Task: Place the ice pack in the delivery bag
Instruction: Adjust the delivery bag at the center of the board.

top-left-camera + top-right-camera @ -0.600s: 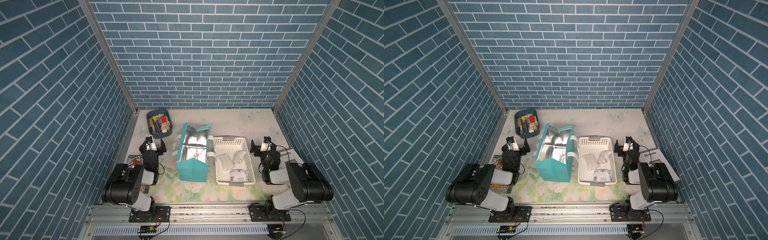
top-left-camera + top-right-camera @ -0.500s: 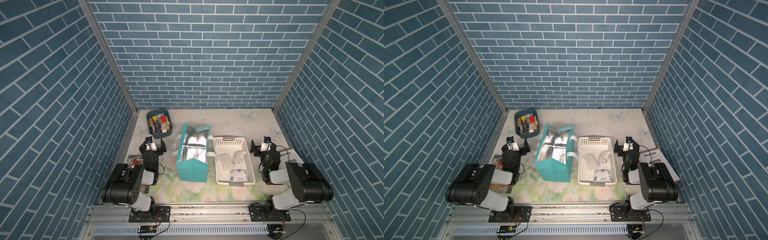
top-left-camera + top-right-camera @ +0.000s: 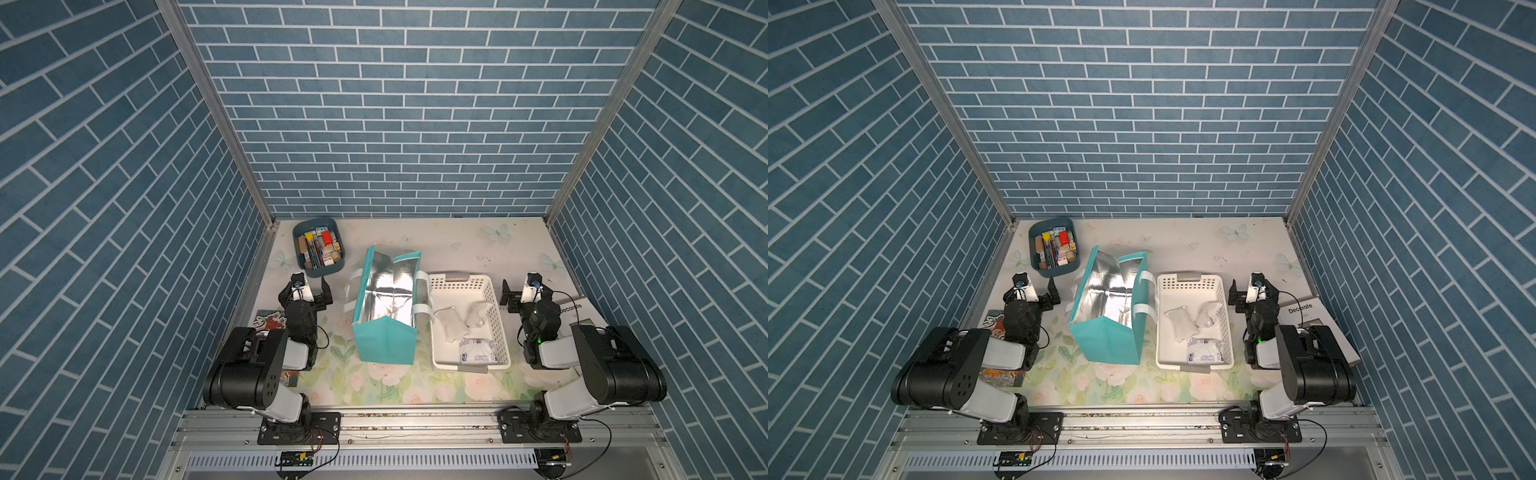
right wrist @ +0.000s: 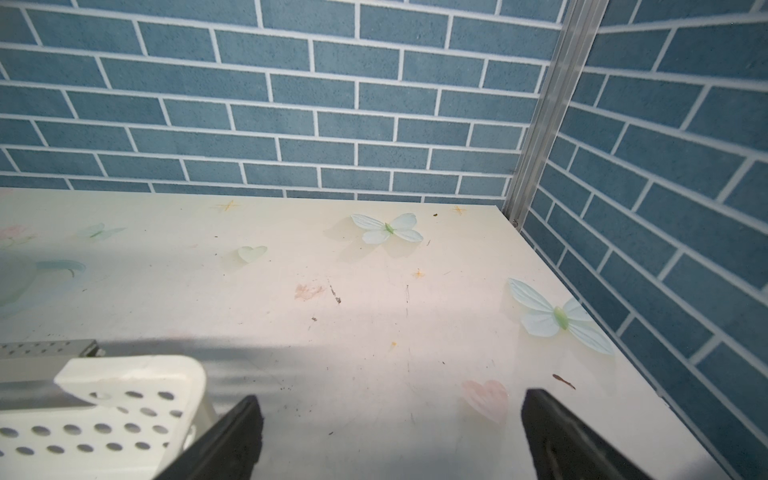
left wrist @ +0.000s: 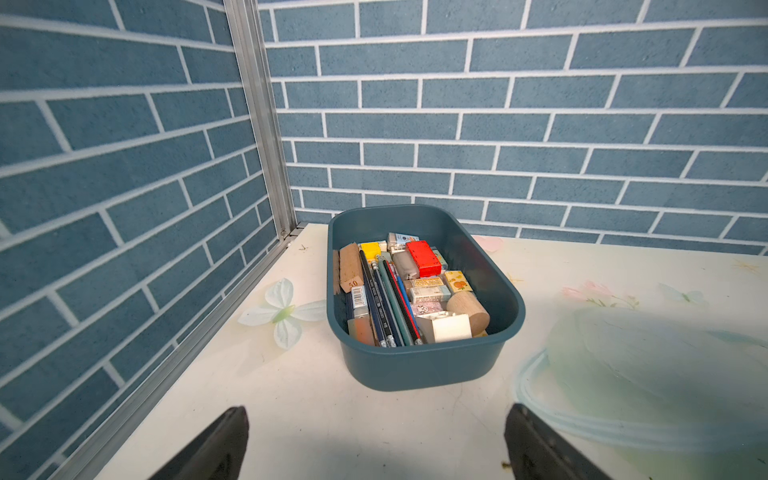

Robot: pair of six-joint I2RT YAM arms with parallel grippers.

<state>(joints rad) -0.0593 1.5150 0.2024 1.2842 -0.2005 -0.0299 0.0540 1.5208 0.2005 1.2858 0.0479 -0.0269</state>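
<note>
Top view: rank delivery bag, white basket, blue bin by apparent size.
1. delivery bag: largest, though it stands taller, so its top is nearer the camera.
2. white basket: somewhat smaller.
3. blue bin: clearly smallest.

Delivery bag (image 3: 386, 345): a teal fabric tote standing upright with its mouth open, silver foil lining exposed and white handles hanging over its sides. Ice packs (image 3: 451, 326): three pale pouches lying in the white basket (image 3: 461, 282) just beside the bag.

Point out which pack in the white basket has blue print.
The ice pack at the basket's near end; the other two packs look plain white.
</note>
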